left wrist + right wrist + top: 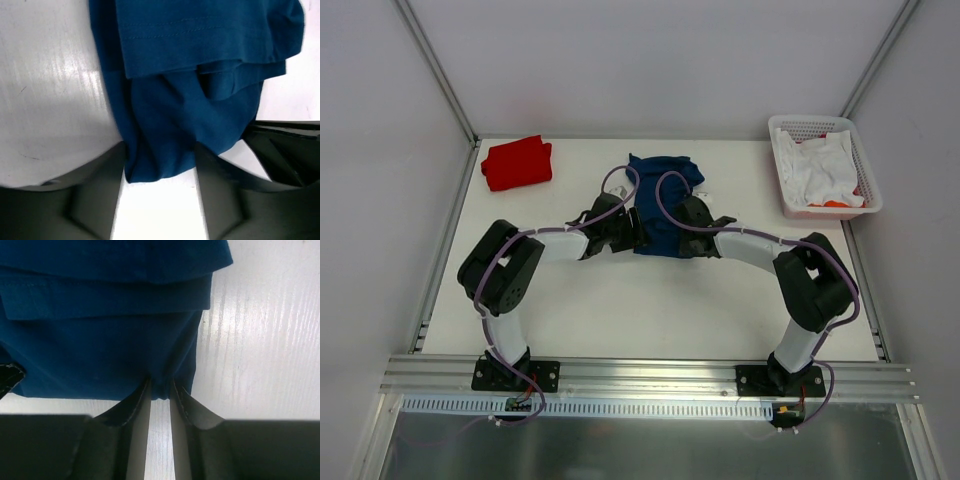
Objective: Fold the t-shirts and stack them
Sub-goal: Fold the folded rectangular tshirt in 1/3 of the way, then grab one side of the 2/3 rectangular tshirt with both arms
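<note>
At mid-table, slightly toward the far side: navy blue cotton t-shirt (665,190), lying in a rumpled, partly doubled heap. No print is showing. Both arms are bent inward to its near edge.

Far left corner: plain red t-shirt (517,163), folded into a compact block and well apart from the navy one. Far right: white plastic mesh basket (810,121) holding white cloth (820,165).

Right gripper (160,387): jaws nearly closed, leaving only a thin slit. The near hem lies between the tips on the shirt's right side. Not yet a firm pinch.

Left gripper (159,155): jaws partly apart, with a bunched corner of the shirt filling the gap and touching both fingers (97,200). It is not yet clamped, only straddling the cloth.

Step in hand (judgement): take the two near corners so the shirt can be spread or folded over. Red shirt looks finished; navy shirt is not folded or stacked yet.

Notes for doing it well:
- Confirm the left grip before any lift. A thick wad can slip out.
- Check that each grip takes the same number of layers, since the hems are overlapped here.
- Raise both sides together and level, then draw them apart to take out the slack.
- Keep the wrists clear of each other; they sit close together.
</note>
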Controlling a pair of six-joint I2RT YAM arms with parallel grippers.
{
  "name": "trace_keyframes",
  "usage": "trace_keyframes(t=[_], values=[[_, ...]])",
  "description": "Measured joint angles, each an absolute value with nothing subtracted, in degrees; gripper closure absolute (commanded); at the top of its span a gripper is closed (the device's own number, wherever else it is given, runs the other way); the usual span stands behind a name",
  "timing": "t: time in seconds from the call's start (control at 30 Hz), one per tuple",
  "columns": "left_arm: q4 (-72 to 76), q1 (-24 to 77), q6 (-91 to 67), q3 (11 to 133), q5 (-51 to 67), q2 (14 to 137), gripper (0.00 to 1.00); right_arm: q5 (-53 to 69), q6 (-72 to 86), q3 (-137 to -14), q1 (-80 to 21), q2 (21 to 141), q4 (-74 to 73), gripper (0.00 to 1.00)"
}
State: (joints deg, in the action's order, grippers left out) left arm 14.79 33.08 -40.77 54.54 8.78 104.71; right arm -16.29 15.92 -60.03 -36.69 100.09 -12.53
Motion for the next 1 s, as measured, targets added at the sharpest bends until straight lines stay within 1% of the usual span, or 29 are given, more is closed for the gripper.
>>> trace_keyframes(t=[0.07, 0.1, 0.13, 0.17, 0.2, 0.23, 0.27, 0.3, 0.73, 0.77, 0.83, 0.87, 0.97, 1.0], values=[[14.7, 33.1, -41.1, 54.6, 8.8, 105.1, 0.58, -16.2, 16.0, -60.0, -36.7, 100.1, -12.3, 0.82], [14.7, 33.1, -41.2, 54.6, 8.9, 105.4, 0.68, -16.2, 16.0, -60.0, -36.7, 100.1, -12.3, 0.83], [14.9, 33.1, -41.4, 54.6, 9.0, 105.6, 0.75, -16.1, 16.1, -60.0, -36.7, 100.1, -12.2, 0.85], [14.6, 33.1, -41.4, 54.6, 9.0, 105.9, 0.81, -16.1, 16.1, -60.0, -36.7, 100.1, -12.2, 0.90], [14.6, 33.1, -41.5, 54.6, 9.2, 106.1, 0.87, -16.1, 16.2, -60.0, -36.7, 100.1, -12.2, 0.91], [14.5, 33.1, -41.4, 54.6, 9.2, 106.2, 0.97, -16.0, 16.3, -60.0, -36.7, 100.1, -12.2, 0.93], [14.3, 33.1, -41.6, 54.6, 9.2, 106.4, 0.99, -16.0, 16.3, -60.0, -36.7, 100.1, -12.2, 0.98], [14.4, 33.2, -41.5, 54.6, 9.3, 106.5, 1.00, -16.0, 16.3, -60.0, -36.7, 100.1, -12.2, 1.00], [13.0, 33.5, -41.3, 54.6, 9.4, 105.9, 1.00, -15.8, 16.4, -60.0, -36.8, 100.1, -12.2, 1.00], [12.7, 33.5, -41.2, 54.6, 9.4, 105.7, 1.00, -15.8, 16.4, -60.0, -36.8, 100.0, -12.2, 0.94], [12.5, 33.5, -41.1, 54.6, 9.4, 105.5, 1.00, -15.8, 16.5, -60.0, -36.9, 100.0, -12.3, 0.79], [12.4, 33.5, -41.1, 54.6, 9.4, 105.5, 1.00, -15.8, 16.6, -60.0, -36.9, 100.0, -12.4, 0.70], [11.8, 33.5, -41.1, 54.6, 9.5, 105.5, 1.00, -16.0, 16.5, -60.0, -37.3, 100.0, -12.9, 0.56], [11.7, 33.5, -41.1, 54.6, 9.5, 105.5, 1.00, -16.2, 16.6, -60.0, -37.4, 100.0, -13.1, 0.54]])
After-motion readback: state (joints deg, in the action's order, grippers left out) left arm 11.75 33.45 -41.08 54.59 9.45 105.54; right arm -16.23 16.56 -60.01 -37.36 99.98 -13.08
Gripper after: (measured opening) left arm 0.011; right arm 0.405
